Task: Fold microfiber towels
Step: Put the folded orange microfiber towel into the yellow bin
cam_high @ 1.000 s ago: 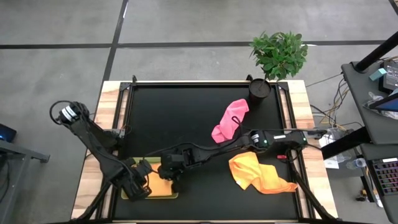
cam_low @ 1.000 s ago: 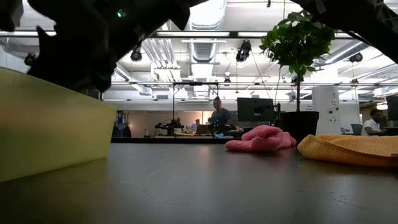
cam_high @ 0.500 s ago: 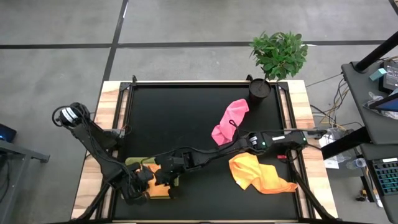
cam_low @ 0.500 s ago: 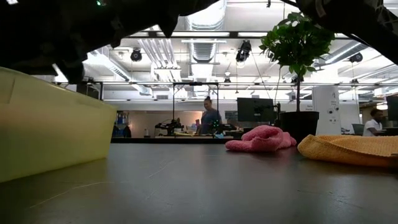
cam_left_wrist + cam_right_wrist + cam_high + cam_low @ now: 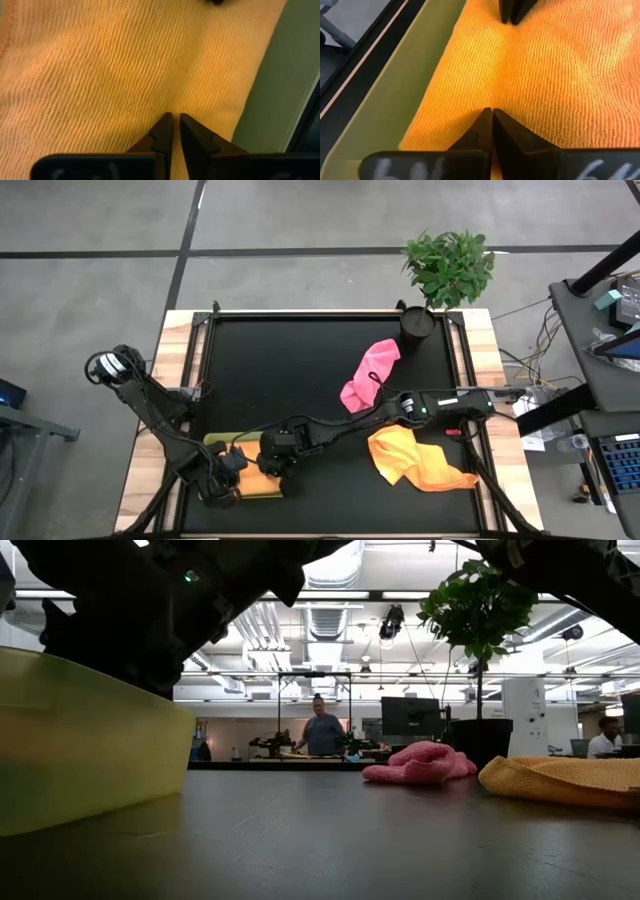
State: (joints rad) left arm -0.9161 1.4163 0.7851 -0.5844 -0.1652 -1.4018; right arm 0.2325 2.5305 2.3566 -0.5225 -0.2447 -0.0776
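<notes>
High view: left gripper point(image 5: 228, 477) and right gripper point(image 5: 270, 467) over the lime-green tray point(image 5: 212, 439), near-left; pink towel point(image 5: 368, 373) and orange towel point(image 5: 415, 459) lie right.
Wrist views: both grippers' fingers closed, tips pressing the folded orange towel in the tray point(image 5: 100, 65), nothing held.
</notes>
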